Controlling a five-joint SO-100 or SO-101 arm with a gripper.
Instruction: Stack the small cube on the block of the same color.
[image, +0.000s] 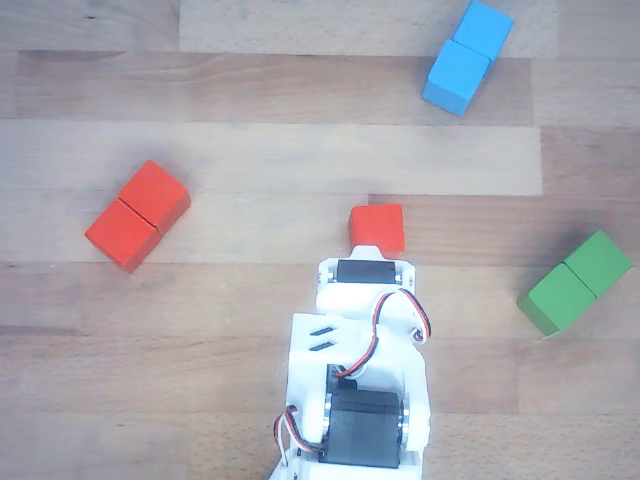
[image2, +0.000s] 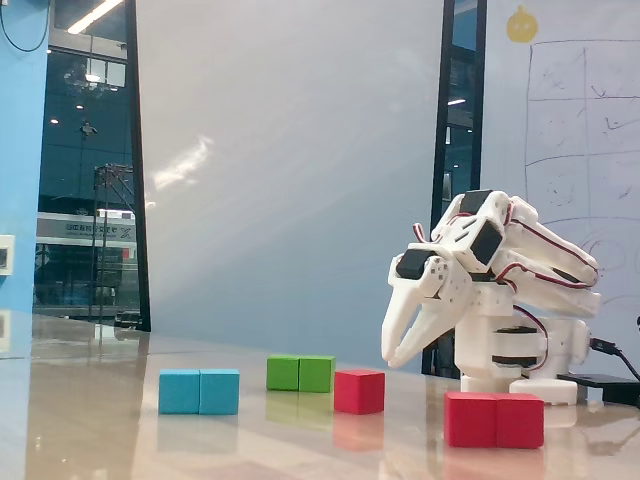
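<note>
Wooden plank table (image: 250, 150) under everything in the other view, glossy and reflective in the fixed view (image2: 100, 430). Small cube (image: 377, 228) just right of center in the other view, right at the top end of the white arm (image: 360, 380), sitting flat on the wood. Same small cube (image2: 359, 390) at lower center of the fixed view, with the gripper (image2: 392, 356) hanging just above and to its right, tips pointing down, not touching it. Fingers closed together at the tips as far as the fixed view goes, nothing between them.

Block (image: 138, 215) off at middle left in the other view, set diagonally, well apart from the cube with bare wood between. In the fixed view, block (image2: 494, 419) at lower right, nearest the camera.

Blue block (image: 467, 55) at the upper right, its far end close to the top edge of the frame. Green block (image: 575, 282) at the right, close to the right edge. Plenty of open wood across the upper left and lower left.

Whiteboard (image2: 580, 120) at upper right of the fixed view with a faint drawn grid and a yellow sticker on top, writing too faint to read. Sign lettering through the window (image2: 90, 180) at the left, too blurry to make out.
</note>
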